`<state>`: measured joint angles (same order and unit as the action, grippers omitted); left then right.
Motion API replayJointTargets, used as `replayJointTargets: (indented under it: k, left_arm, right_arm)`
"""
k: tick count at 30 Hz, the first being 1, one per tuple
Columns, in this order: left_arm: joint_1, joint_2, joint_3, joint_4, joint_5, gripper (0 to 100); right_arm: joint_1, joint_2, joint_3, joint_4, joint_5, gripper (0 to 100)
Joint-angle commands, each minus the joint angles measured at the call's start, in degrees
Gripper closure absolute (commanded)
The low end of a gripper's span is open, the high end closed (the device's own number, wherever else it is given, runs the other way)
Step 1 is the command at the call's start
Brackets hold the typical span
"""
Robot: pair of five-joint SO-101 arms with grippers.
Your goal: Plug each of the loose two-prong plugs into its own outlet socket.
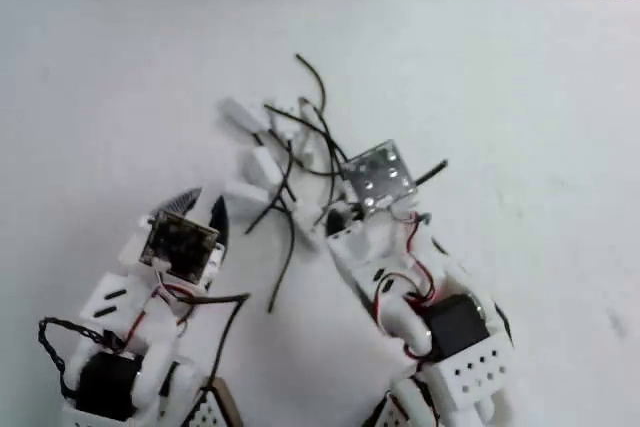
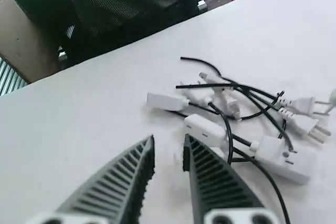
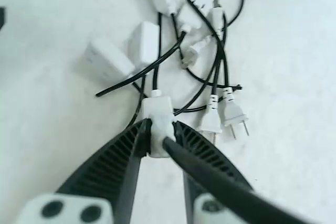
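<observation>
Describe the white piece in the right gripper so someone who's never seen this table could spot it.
On the white table, find the tangle of black cords and white plugs in the middle. At its edge toward the arms, the right gripper is shut on a white block with one black cord leaving its far end. Only this piece is gripped; the rest lie loose.

Seen from my remote station: matt white table (image 1: pixel 520 97); smooth white plastic socket (image 3: pixel 158 109) and plugs (image 3: pixel 231 109), bright metal prongs (image 3: pixel 245 128), glossy black cords (image 3: pixel 157 56); my right hand (image 3: pixel 158 141) of ribbed black plastic.
</observation>
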<state>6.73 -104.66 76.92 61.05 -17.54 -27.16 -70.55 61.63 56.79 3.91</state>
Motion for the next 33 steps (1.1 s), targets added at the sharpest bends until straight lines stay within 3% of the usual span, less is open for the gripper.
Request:
replayJointTargets:
  k: [1,8,15,25,29,33]
  left_arm:
    - [-3.0,2.7,-0.4,0.4,-3.2,89]
    - [-3.8,28.5,-11.0,1.7,-9.9,88]
    - [-3.9,57.0,-32.2,9.8,-20.0,67]
    - [-8.2,91.2,-57.0,10.1,-45.0,68]
    - [-7.8,102.9,-65.2,13.4,-50.0,68]
    - [-6.7,112.3,-74.0,15.8,-50.0,68]
  right_arm:
    - [5.4,0.4,1.2,-4.4,-1.7,98.1]
    - [8.6,2.9,5.4,-11.4,-2.6,98.1]
    - [11.6,13.7,5.2,-17.7,-2.7,98.1]
    - [11.6,16.0,4.2,-17.8,-2.8,98.1]
    - [11.5,16.0,4.4,-17.7,-2.8,98.1]
    - [11.4,16.3,4.5,-17.7,-2.8,98.1]
